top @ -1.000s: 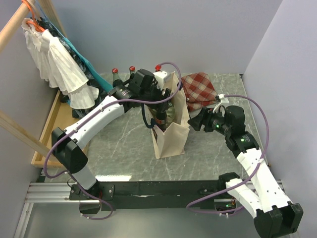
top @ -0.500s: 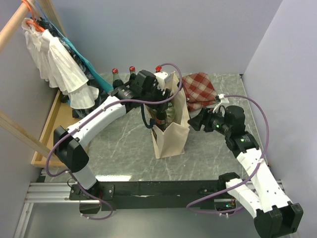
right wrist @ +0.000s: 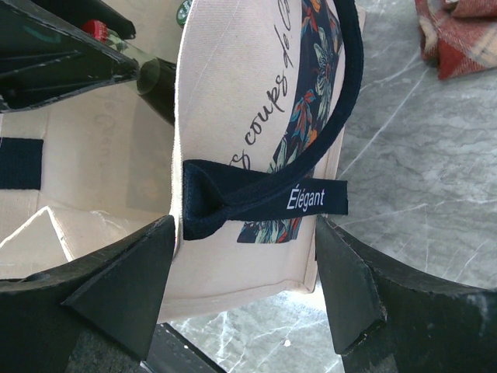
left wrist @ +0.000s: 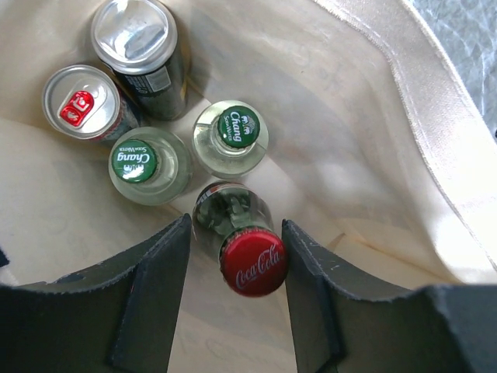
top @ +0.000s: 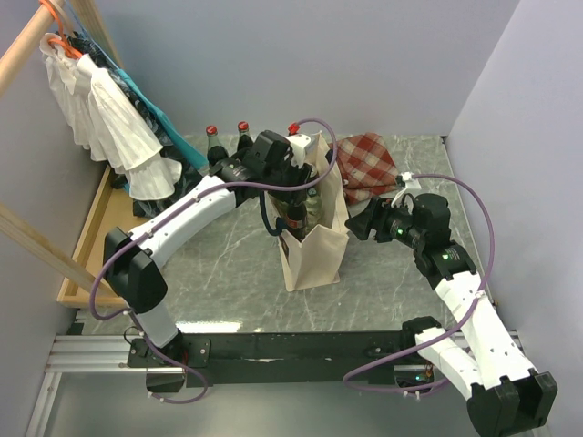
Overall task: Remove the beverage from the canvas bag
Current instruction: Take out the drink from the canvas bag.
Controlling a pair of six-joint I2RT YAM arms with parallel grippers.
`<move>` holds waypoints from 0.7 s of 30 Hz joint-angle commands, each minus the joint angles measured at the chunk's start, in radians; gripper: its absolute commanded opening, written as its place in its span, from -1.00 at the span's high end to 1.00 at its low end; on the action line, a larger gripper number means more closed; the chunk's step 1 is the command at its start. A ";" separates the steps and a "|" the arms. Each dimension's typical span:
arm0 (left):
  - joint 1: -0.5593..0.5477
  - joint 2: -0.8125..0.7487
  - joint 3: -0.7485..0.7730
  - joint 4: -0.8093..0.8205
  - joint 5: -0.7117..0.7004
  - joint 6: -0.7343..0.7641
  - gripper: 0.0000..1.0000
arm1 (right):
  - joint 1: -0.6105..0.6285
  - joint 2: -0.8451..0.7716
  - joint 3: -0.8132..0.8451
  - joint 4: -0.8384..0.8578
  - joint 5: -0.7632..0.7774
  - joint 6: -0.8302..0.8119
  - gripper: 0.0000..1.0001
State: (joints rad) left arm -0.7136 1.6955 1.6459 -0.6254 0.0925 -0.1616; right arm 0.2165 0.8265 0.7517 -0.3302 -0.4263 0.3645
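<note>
Since the earlier picture, the left arm has leaned a little more over the canvas bag (top: 314, 259), and its fingers have come closer together. The right arm has not moved.

Nearest to the arm bases, the bag stands upright in the middle of the worktop (top: 228, 273) with its top open. The right gripper (right wrist: 245, 224) hangs just beside the bag's printed broad side, toward the right edge. Its fingers are spread wide and hold nothing. The navy handle loop shows between them.

The left gripper (left wrist: 234, 225) reaches down into the bag's open top. One finger is on each side of a cola bottle (left wrist: 254, 263) with a red cap. The bottle is inside the bag and leans a bit. I cannot tell if the fingers are squeezing it yet or are just next to it. Deeper in the bag stand two green-capped bottles (left wrist: 133, 161) and two cans (left wrist: 79, 105).

Farther back, a red checked cloth (top: 369, 162) lies near the far right corner. Red-capped bottles (top: 211, 132) stand by the far edge.

I think the step now is grabbing the drink. Next, the fingers need to squeeze the bottle's neck firmly. Then the arm should lift it straight up, so it clears the rim and does not pull the bag over. The right gripper may need to steady the bag.
</note>
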 commanded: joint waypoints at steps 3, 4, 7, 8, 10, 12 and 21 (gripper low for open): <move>-0.006 0.000 0.022 0.007 -0.007 -0.004 -0.10 | 0.006 0.000 0.001 0.020 0.018 -0.018 -0.57; -0.006 0.000 0.020 0.007 -0.008 -0.004 -0.11 | 0.004 0.002 0.000 0.020 0.018 -0.019 -0.57; -0.006 -0.005 0.015 0.013 -0.014 -0.009 -0.10 | 0.006 0.002 0.000 0.022 0.018 -0.018 -0.57; -0.006 -0.007 0.014 0.019 -0.014 -0.010 -0.10 | 0.006 0.002 0.000 0.023 0.017 -0.018 -0.57; -0.006 -0.016 0.008 0.029 -0.017 -0.013 -0.10 | 0.006 0.003 0.000 0.023 0.017 -0.016 -0.57; -0.006 -0.023 0.003 0.035 -0.017 -0.016 -0.07 | 0.004 0.005 -0.002 0.022 0.017 -0.016 -0.57; -0.006 -0.040 -0.012 0.058 -0.027 -0.024 0.12 | 0.006 0.003 -0.002 0.022 0.017 -0.016 -0.57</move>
State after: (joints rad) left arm -0.7158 1.7008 1.6432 -0.6167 0.0849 -0.1783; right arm 0.2165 0.8276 0.7517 -0.3294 -0.4259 0.3649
